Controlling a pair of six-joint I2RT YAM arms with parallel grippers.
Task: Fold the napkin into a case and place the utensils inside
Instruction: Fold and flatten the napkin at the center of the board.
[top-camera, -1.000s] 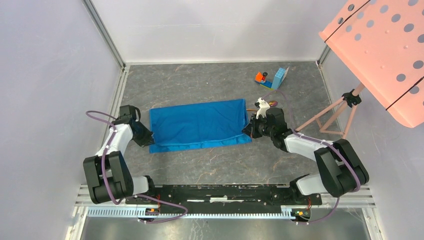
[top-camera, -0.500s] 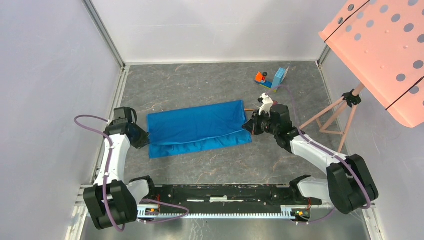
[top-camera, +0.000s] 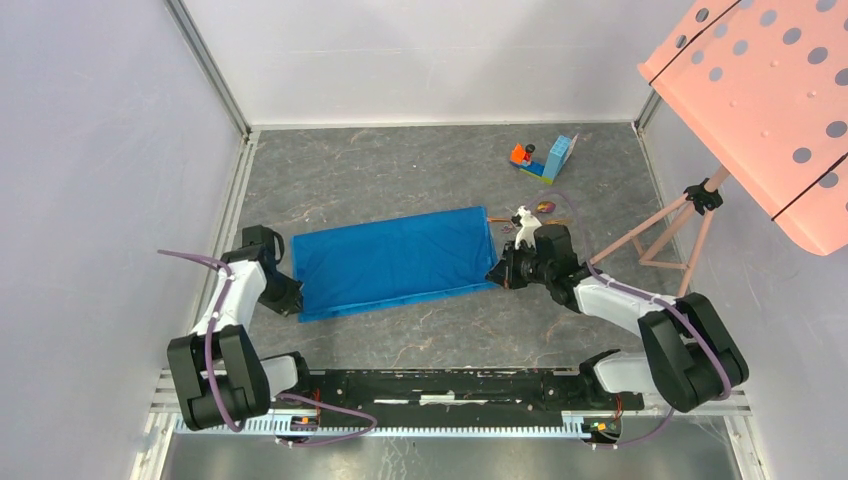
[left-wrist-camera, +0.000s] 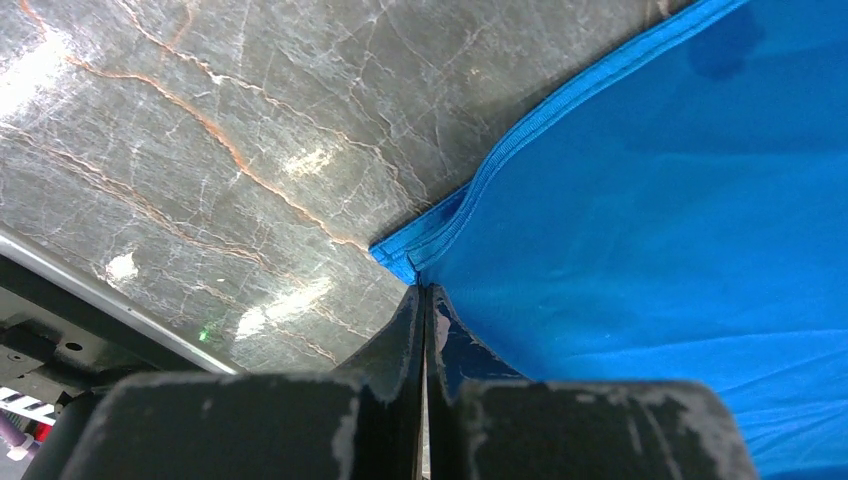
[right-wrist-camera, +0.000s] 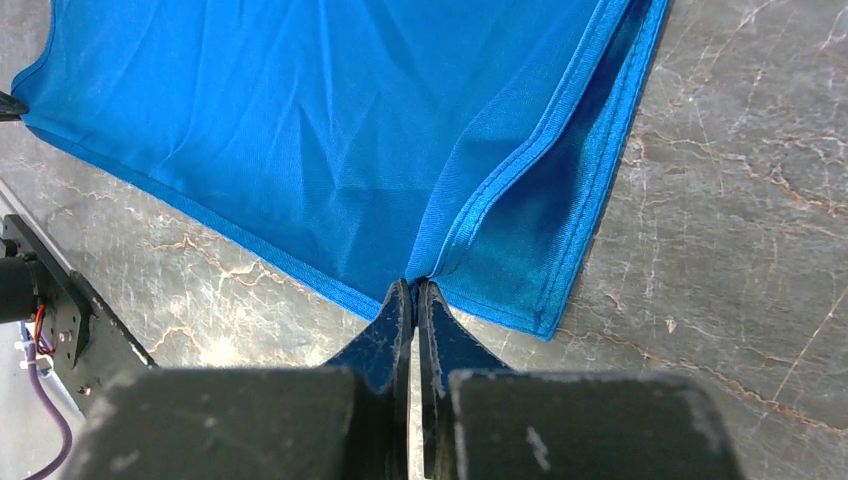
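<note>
As the napkin (top-camera: 395, 260) lies on the table (top-camera: 400, 170), the left pincer (top-camera: 292, 300) and right pincer (top-camera: 497, 276) clamp tight on its 8 and 4 o'clock corners.

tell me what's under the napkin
The napkin lies folded on the table. A lower layer of it shows at the edge by the right pincer. Whatever else is under it is covered.

The napkin (top-camera: 392, 260) lies folded in a wide band on the grey surface (top-camera: 400, 170), with the left tool (top-camera: 290, 300) at its near-left corner, the right tool (top-camera: 497, 275) at its near-right corner, and the utensils (top-camera: 548, 208) just beyond.
</note>
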